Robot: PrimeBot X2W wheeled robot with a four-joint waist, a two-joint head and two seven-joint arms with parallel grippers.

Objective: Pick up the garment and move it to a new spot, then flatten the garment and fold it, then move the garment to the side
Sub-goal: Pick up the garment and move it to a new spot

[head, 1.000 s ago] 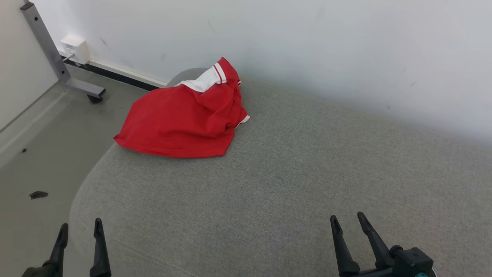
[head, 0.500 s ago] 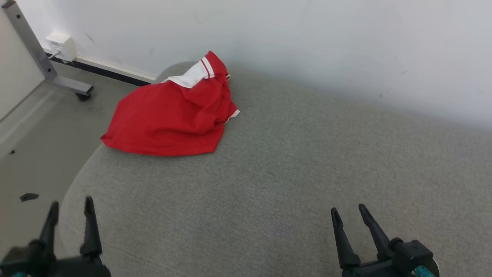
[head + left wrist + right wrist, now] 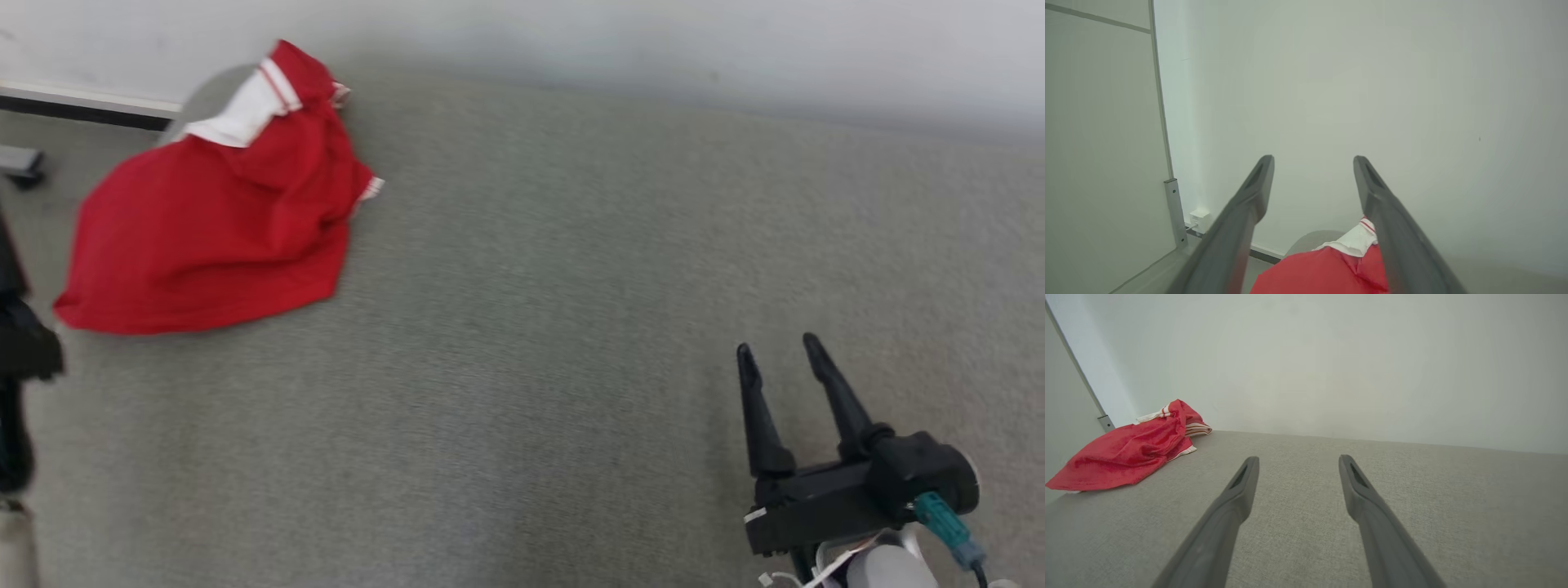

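The garment (image 3: 212, 220) is red with a white striped collar and lies crumpled at the far left corner of the grey fabric surface (image 3: 555, 286), near the wall. My right gripper (image 3: 777, 347) hovers open over the surface at the lower right, far from the garment, with nothing between its fingers. In the right wrist view the garment (image 3: 1122, 457) sits far left of the open right gripper (image 3: 1298, 459). My left gripper (image 3: 1313, 158) is open and empty, raised, with the garment (image 3: 1327, 269) low and beyond it. A dark blurred part of my left arm (image 3: 20, 351) shows at the left edge.
A white wall (image 3: 653, 41) runs along the far edge of the surface. Past the surface's rounded left corner lies the floor, with a dark baseboard (image 3: 82, 110) and a metal frame foot (image 3: 20, 163). A metal post and a white wall box (image 3: 1199, 218) stand in the corner.
The head camera has turned, sliding the whole picture left. The right gripper stands higher in the view, further over the surface. The left gripper has risen toward the left edge. Both stay open.
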